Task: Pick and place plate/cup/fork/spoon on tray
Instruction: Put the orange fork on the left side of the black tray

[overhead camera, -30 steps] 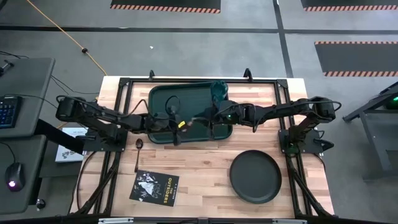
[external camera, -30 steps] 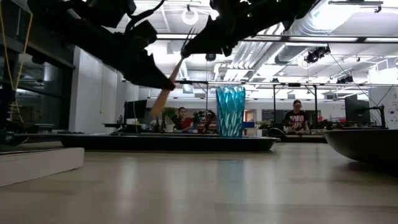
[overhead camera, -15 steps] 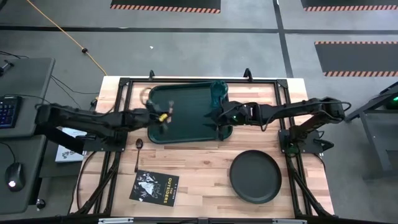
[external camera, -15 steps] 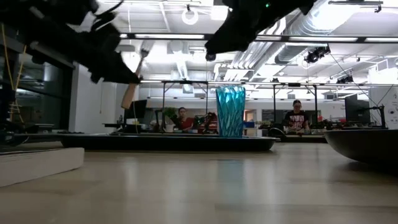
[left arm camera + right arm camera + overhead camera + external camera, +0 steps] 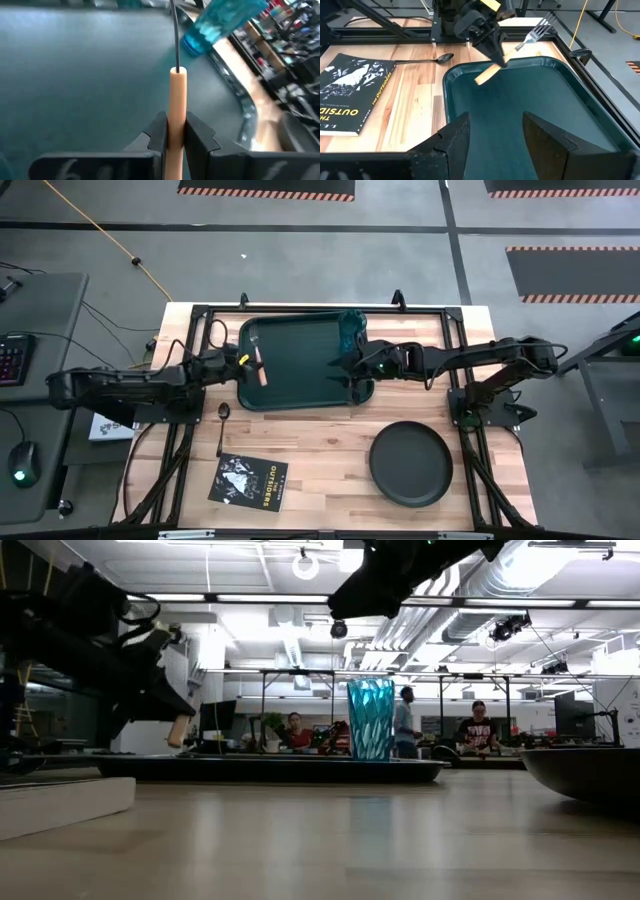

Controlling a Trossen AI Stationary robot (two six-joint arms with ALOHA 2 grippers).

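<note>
The left gripper [image 5: 243,364] is pinching the fork [image 5: 517,45] by its pale wooden handle, and its two fingers are pressing tight on that handle. In the high view, this is happening at the left edge of the tray [image 5: 300,395], a little left of the middle of the frame. The fork is sitting right between the jaws, so it is not off to any side of them. Its long line is running straight out from the fingers, over the tray floor. The tines are at the far end, pointing away from the gripper. The fork is hanging in the air and is not yet lying on the tray.

The left arm is the nearer one, since it is the one holding the fork. The right gripper [image 5: 350,367] is waiting over the right end of the tray, close to the cup [image 5: 350,326], with its fingers spread apart and nothing in them.

The fork is looking slim, with a thin dark neck, silver tines and a light tan handle.

The next move is probably putting the fork down flat on the tray.
</note>
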